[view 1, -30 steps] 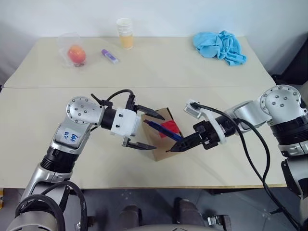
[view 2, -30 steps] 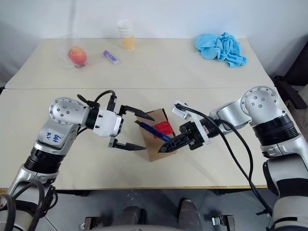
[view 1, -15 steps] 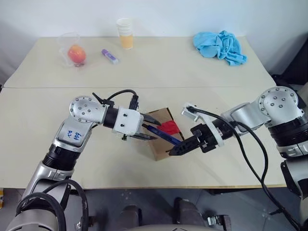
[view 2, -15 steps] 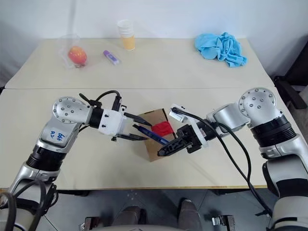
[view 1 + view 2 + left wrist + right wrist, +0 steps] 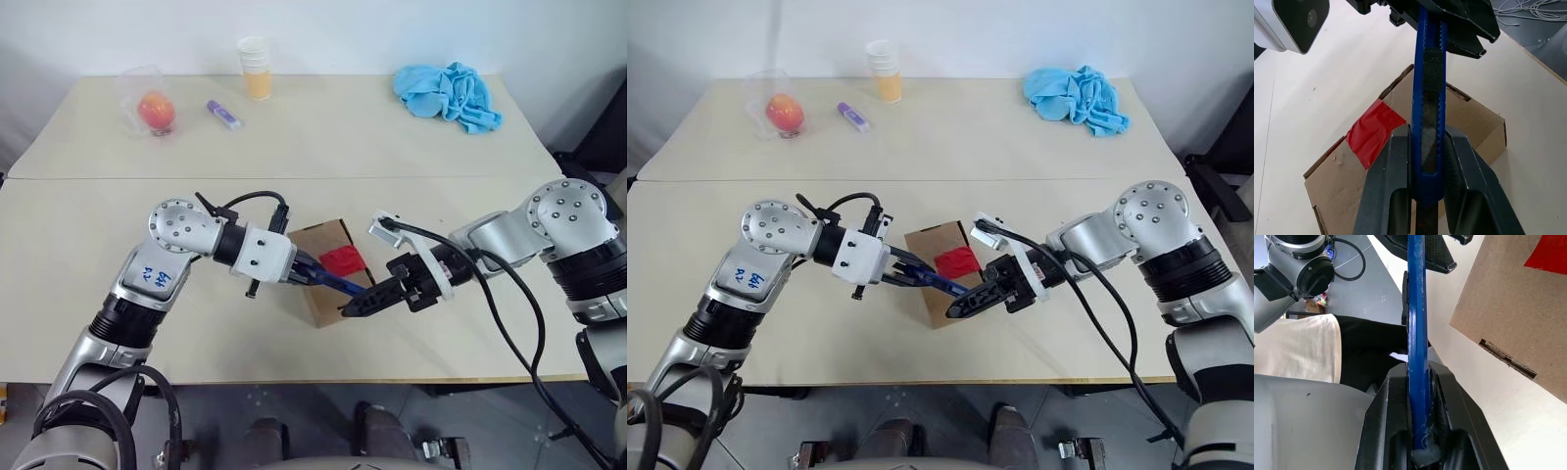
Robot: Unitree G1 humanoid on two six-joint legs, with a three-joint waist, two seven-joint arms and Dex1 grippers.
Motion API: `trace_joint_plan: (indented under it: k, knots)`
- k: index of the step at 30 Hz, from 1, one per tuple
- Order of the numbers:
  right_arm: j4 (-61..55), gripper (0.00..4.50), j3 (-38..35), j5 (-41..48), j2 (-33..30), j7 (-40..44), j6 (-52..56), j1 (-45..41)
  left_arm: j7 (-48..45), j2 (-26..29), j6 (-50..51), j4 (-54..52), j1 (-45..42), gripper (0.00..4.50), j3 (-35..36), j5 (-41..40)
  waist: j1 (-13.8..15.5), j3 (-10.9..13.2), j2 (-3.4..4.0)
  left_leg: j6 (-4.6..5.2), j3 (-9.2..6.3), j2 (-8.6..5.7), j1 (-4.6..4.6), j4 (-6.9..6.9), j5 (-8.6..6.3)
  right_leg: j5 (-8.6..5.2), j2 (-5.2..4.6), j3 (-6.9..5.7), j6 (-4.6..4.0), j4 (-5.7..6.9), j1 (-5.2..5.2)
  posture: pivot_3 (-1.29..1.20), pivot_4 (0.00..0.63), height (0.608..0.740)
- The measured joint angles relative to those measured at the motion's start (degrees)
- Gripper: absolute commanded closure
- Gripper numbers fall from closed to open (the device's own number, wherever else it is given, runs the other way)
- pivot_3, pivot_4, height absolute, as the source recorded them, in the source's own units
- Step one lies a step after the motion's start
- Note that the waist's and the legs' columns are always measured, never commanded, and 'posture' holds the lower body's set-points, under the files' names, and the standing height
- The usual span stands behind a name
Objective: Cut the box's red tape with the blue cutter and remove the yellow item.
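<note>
— Left wrist view first: what has the left end effector (image 5: 299,273) got?

— Its two black fingers (image 5: 1387,186) are pressed onto the blue cutter (image 5: 1428,103), one on each side, with hardly any gap beyond the cutter's own width. The cutter runs straight up between them, over the box (image 5: 1471,117).

— And the other one?

— From the right wrist view, the right end effector (image 5: 358,306) is clamped on the same blue cutter, at its opposite end — so both arms have hold of it at once, the cutter bridging between them.

— Where does the box sit?

— On the near part of the table (image 5: 323,137), between the two arms, its flaps closed. The red tape (image 5: 344,260) lies across its top face, and the cutter hangs just above the box's near edge, beside that tape.

— Anything else on the table?

— Along the far side: an orange-red fruit (image 5: 155,109) in clear plastic, a purple stick (image 5: 223,115), stacked paper cups (image 5: 256,67) and a crumpled blue cloth (image 5: 447,93) — all well apart from the box.
</note>
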Motion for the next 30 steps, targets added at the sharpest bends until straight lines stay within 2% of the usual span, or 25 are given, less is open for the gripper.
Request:
trace_joint_plan:
  k: [2, 4, 6, 7, 8, 11, 16, 21, 30]
  knots:
    - [-0.1, 3.60, -0.1, 0.0, 0.0, -0.1, -0.2, 0.1, 0.1, 0.0, 0.3, -0.1, 0.1, 4.05, 0.0, 0.0, 0.0, 0.0, 0.00, 0.00, 0.00, 0.00, 0.00, 0.00, 0.00, 0.00, 0.00, 0.00, 0.00, 0.00, 0.00, 0.00, 0.150, 0.740]
    - [-0.2, 3.15, -0.4, 0.0, 0.0, -0.5, -1.7, 1.0, 1.1, -0.1, 0.7, -0.2, 0.1, 4.05, 0.1, 0.0, 0.1, 0.0, 0.00, 0.00, -0.01, 0.00, 0.00, 0.00, 0.00, 0.00, 0.00, -0.01, 0.00, 0.00, 0.00, 0.00, 0.150, 0.740]
    - [-0.3, 2.48, -0.6, 0.0, 0.0, -0.5, -2.5, 2.2, 1.8, 0.0, 1.1, -0.2, 0.2, 4.05, 0.3, 0.0, 0.0, 0.0, 0.00, 0.00, 0.00, 0.00, -0.01, 0.00, 0.00, 0.00, -0.01, 0.00, 0.00, 0.00, 0.00, 0.00, 0.150, 0.740]
    - [-0.9, 1.99, -1.1, 0.0, -0.2, -0.4, -2.9, 2.8, 2.2, 0.0, 1.2, -0.2, 0.2, 4.05, 0.4, 0.0, 0.0, 0.0, 0.00, 0.00, -0.01, 0.00, -0.01, 0.00, 0.00, 0.00, -0.01, -0.01, 0.00, 0.00, 0.00, 0.00, 0.150, 0.740]
    - [-1.2, 1.78, -1.4, 0.0, -0.3, -0.3, -3.0, 3.0, 2.3, 0.1, 1.2, -0.2, 0.2, 4.05, 0.4, 0.0, 0.0, 0.0, 0.00, 0.00, -0.01, 0.00, -0.01, 0.00, 0.00, 0.00, -0.01, -0.01, 0.00, 0.00, 0.00, 0.00, 0.150, 0.740]
    - [-4.7, 0.80, -5.7, 0.0, -2.9, 1.0, -4.7, 5.9, 3.6, 0.5, 2.4, -0.5, 1.0, 4.05, 1.3, 0.0, 0.2, 0.0, 0.00, 0.01, -0.02, 0.00, -0.02, 0.00, 0.00, 0.00, -0.01, -0.02, 0.00, -0.02, 0.00, 0.00, 0.150, 0.740]
    - [-10.2, 0.80, -14.6, -0.6, -7.5, 1.7, -9.0, 13.5, 5.0, 2.6, 4.9, -1.9, 4.2, 4.05, 3.9, -0.3, 0.2, 0.0, -0.01, 0.02, -0.01, 0.00, -0.02, -0.01, -0.01, 0.00, -0.01, -0.03, 0.00, -0.04, 0.01, 0.00, 0.150, 0.740]
    - [-12.1, 0.80, -19.3, -1.5, -7.9, 0.5, -13.5, 19.7, 6.5, 3.1, 6.1, -3.7, 5.7, 4.05, 5.3, -0.4, 0.2, 0.0, -0.01, 0.02, 0.03, 0.00, -0.01, 0.01, -0.01, 0.02, -0.02, -0.01, 0.04, -0.04, 0.03, 0.00, 0.150, 0.740]
    - [-14.5, 0.80, -20.7, -1.5, -1.4, -5.2, -20.1, 23.0, 8.6, 2.4, 7.6, -5.5, 6.5, 4.05, 5.2, -0.4, 0.2, 0.0, -0.02, 0.01, 0.03, 0.01, 0.00, 0.02, -0.01, 0.02, -0.02, -0.02, 0.04, -0.04, 0.03, 0.00, 0.150, 0.740]
